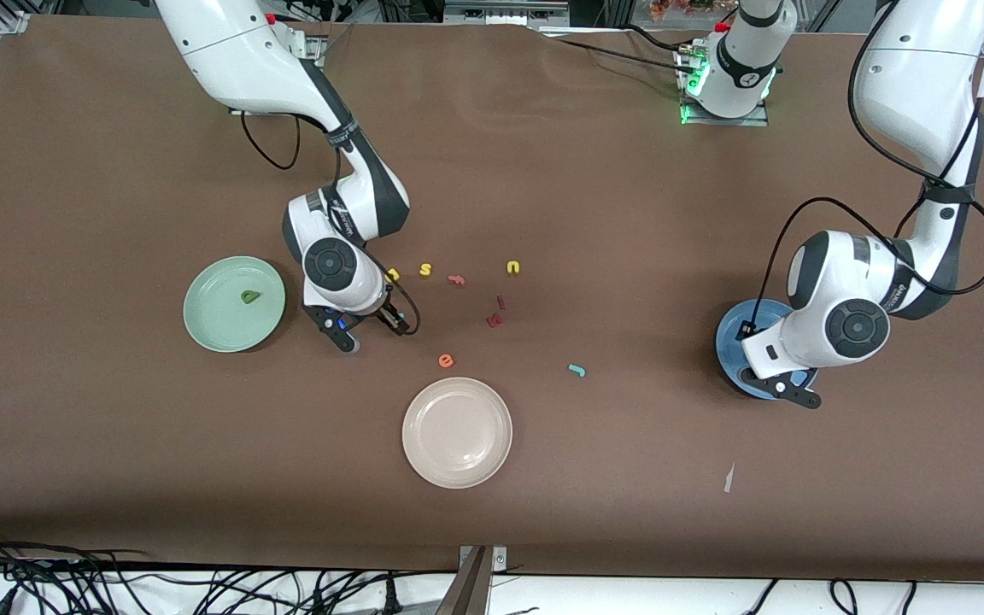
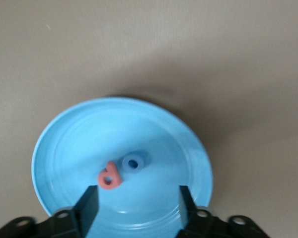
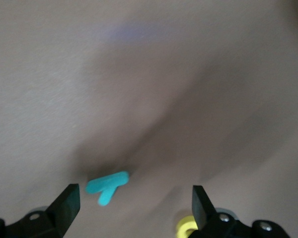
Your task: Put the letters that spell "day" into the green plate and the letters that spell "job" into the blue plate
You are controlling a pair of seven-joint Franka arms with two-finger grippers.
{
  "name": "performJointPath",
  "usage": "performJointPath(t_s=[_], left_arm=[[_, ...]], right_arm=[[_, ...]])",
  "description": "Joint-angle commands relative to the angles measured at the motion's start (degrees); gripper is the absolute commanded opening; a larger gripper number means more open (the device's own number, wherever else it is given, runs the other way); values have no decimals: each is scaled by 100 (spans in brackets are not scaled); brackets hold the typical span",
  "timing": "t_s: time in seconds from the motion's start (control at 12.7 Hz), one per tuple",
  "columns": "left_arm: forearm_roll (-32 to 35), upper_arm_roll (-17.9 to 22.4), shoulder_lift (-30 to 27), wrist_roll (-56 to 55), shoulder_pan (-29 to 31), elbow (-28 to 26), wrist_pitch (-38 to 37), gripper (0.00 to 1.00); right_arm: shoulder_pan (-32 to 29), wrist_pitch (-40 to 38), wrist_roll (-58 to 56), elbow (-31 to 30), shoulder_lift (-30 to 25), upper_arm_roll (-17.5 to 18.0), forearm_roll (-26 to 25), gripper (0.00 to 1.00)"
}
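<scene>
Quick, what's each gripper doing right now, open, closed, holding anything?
Left gripper: jaws open, holding nothing, over the blue plate.
Right gripper: jaws open, empty, over the teal y.

We noted a brown cloth-covered table [image 1: 116, 444]. Directly on it lay a round mint-green plate [image 1: 210, 329], a round beige-white plate [image 1: 457, 432] and a round blue plate [image 1: 727, 337]. Loose between them: yellow foam "s" [image 1: 426, 270] and "u" [image 1: 513, 267], an orange "e" [image 1: 446, 360], a teal "j" [image 1: 576, 370], a salmon "f" [image 1: 456, 279], two dark red letters [image 1: 496, 312].
</scene>
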Motion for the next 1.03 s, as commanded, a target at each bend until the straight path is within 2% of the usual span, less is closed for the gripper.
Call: performJointPath(t_s=[0.0, 0.16, 0.32, 0.39, 0.47, 0.71, 0.79, 0.95], left_arm=[[-799, -54, 133, -923, -179, 472, -72, 100], [-924, -54, 326, -1950, -477, 718, -72, 100], [-968, -54, 677, -3320, -916, 1131, -72, 100], [-968, -54, 844, -4006, -1109, 1316, -63, 100], [-960, -54, 1020, -4569, -1250, 1552, -63, 100], [-968, -54, 1399, -5950, -1637, 2002, -10, 100], [-960, -54, 1530, -6355, -1734, 2160, -10, 100], [-960, -54, 1794, -7015, -1910, 2485, -10, 100]], right_arm=[[101, 255, 297, 97, 156, -20, 150, 98], [110, 282, 385, 106, 165, -29, 150, 86], [110, 291, 368, 97, 218, -38, 123, 59], [110, 343, 368, 97, 253, -38, 123, 52], [110, 344, 377, 97, 253, -38, 123, 49], [110, 344, 350, 106, 245, -38, 123, 26], [101, 318, 307, 106, 236, -38, 123, 22], [75, 274, 123, 132, 175, -64, 115, 20]])
